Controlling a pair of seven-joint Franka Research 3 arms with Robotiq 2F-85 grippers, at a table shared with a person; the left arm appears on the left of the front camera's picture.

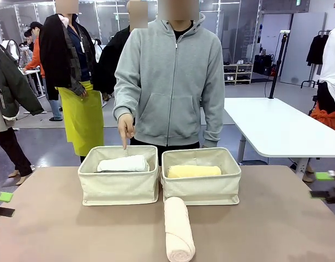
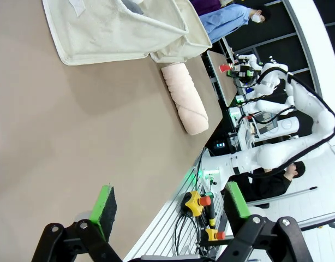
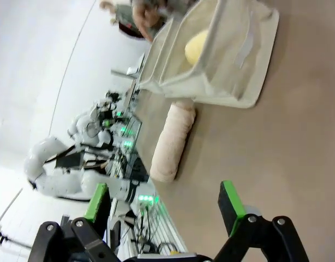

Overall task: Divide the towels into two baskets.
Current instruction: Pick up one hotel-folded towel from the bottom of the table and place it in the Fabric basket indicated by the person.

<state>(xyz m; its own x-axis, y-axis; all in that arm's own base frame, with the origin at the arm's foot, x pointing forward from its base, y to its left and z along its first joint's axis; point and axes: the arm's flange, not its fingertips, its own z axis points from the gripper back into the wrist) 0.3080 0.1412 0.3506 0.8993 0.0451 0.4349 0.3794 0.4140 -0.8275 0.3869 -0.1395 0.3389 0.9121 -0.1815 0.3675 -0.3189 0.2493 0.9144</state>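
Peach towel [image 1: 178, 229] sits nearest you, on the surface [image 1: 58, 229] at 6 o'clock. Its long axis runs 12-to-6, and its far end is just beside the gap between the two baskets (touching them or not, cannot tell).

Left basket [image 1: 118, 190], at 11 o'clock, holds the white towel [image 1: 124, 164], lying crosswise. Right basket [image 1: 203, 190], at 1 o'clock, holds the yellow towel [image 1: 193, 171], also crosswise. The baskets stand side by side.

Person's hand [image 1: 125, 125], at 12 o'clock, points its index finger down over the left basket's far rim.

Your left fingers [image 2: 103, 204] are released and spread wide with nothing between them, at the 9 o'clock edge. Your right fingers [image 3: 231, 201] are likewise released and empty, at the 3 o'clock edge. Both are well apart from the peach towel.
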